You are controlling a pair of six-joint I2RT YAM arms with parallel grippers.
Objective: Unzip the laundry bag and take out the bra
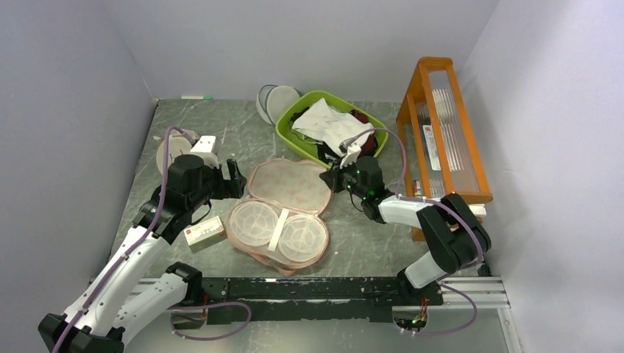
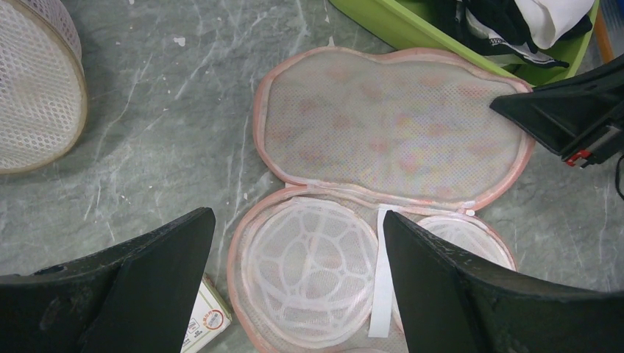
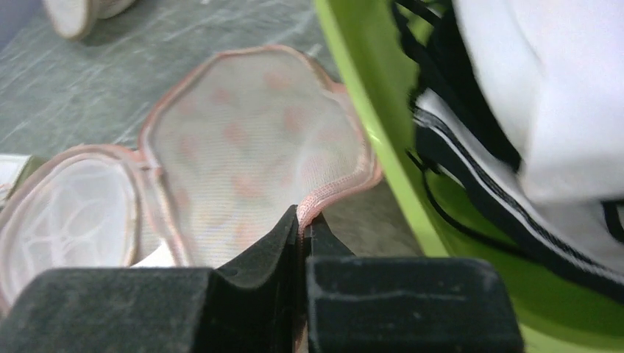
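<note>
The laundry bag (image 1: 287, 184) lies unzipped and spread flat, its flower-print lid (image 2: 390, 125) folded back toward the basket. The near half (image 1: 276, 232) shows two white lattice domes and a white strap. My right gripper (image 3: 303, 213) is shut on the lid's pink rim at its right end, beside the basket (image 1: 329, 176). My left gripper (image 2: 298, 217) stands open above the left dome and touches nothing. In the top view the left gripper (image 1: 234, 176) sits at the bag's left edge. The bra is hidden; I cannot tell whether fabric lies under the domes.
A green basket (image 1: 294, 136) behind the bag holds dark clothes with a white cloth (image 1: 324, 121) on top. An orange rack (image 1: 441, 132) stands at the right. A small box (image 1: 204, 234) lies left of the bag. A round white mesh pouch (image 2: 37, 88) is at far left.
</note>
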